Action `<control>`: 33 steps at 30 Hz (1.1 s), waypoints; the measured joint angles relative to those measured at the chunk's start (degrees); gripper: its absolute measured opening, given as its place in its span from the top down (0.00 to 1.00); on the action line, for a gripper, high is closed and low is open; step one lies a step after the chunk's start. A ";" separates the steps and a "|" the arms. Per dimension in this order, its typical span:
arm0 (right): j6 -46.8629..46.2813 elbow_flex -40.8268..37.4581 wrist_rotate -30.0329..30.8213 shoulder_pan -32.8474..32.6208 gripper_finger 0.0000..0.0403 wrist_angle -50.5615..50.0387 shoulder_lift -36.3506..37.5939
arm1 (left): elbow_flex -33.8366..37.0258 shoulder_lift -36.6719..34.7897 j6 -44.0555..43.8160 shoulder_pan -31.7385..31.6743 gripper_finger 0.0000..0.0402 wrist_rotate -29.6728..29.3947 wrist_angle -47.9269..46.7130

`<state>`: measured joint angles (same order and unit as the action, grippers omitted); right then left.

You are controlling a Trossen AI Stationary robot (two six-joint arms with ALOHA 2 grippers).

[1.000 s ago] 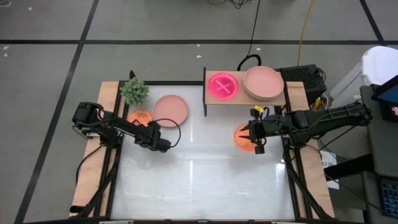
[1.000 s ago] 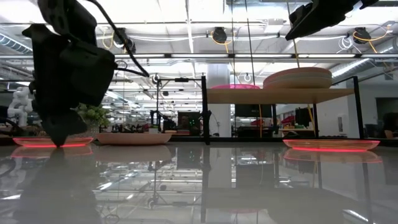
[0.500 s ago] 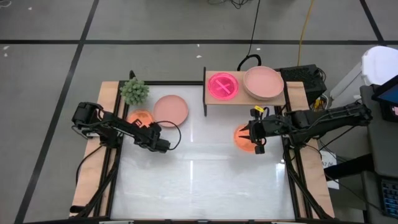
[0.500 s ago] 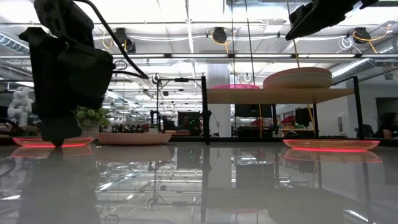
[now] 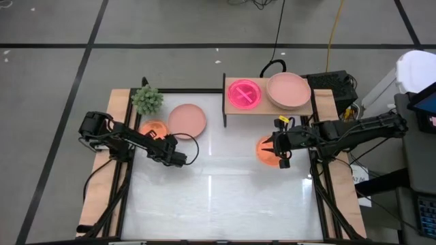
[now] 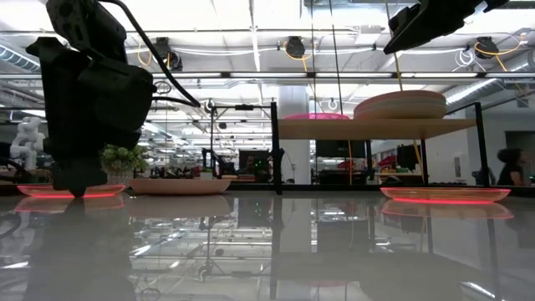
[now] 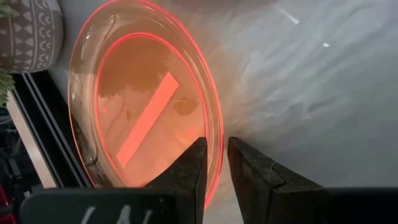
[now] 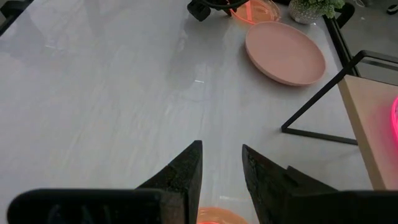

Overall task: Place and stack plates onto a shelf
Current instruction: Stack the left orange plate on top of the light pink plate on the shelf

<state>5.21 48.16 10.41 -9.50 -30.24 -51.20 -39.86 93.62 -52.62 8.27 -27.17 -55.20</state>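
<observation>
A translucent orange plate (image 7: 143,106) lies flat on the table at the left (image 5: 151,127), near the plant. My left gripper (image 7: 216,142) is down at its rim (image 6: 77,191), part open around it. A second orange plate (image 5: 262,151) lies on the table to the right, and my right gripper (image 8: 221,146) hangs open above it, holding nothing. A salmon plate (image 5: 187,120) rests on the table. The shelf (image 5: 269,109) carries a neon pink plate (image 5: 244,93) and a stack of salmon plates (image 5: 288,90). My left gripper has the orange plate's rim (image 7: 217,134) between its two fingers. One finger (image 7: 189,168) is inside over the plate's bowl, and the other (image 7: 249,168) is outside on the table side. The fingers slant down onto the rim's near right part. The plate lies flat on the table.
A spiky green plant (image 5: 146,99) in a patterned pot (image 7: 28,31) stands just beyond the left orange plate. The table's dark frame rail (image 7: 37,143) runs close beside that plate. The white tabletop (image 5: 218,197) stretches toward the near edge.
My left gripper has rolled a little about its own axis while staying at the orange plate's rim. The plate has not shifted.
</observation>
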 joint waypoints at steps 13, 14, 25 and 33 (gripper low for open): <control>0.00 0.00 -0.04 0.00 0.76 0.00 0.00 | 0.02 0.07 0.39 0.00 0.85 -1.66 0.32; 0.00 0.00 -0.04 0.00 0.76 0.00 0.00 | 0.02 0.07 0.42 0.00 0.87 -1.67 0.32; 0.08 0.00 -0.04 0.00 0.76 0.00 0.00 | 0.02 0.07 0.02 0.00 0.99 -1.85 0.00; 0.23 0.00 -0.04 0.00 0.76 -0.02 -0.01 | -2.94 0.05 -1.88 3.05 0.99 -1.50 -3.57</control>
<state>5.44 48.16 10.37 -9.50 -30.26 -51.21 -42.80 93.68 -54.50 11.32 -28.67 -58.77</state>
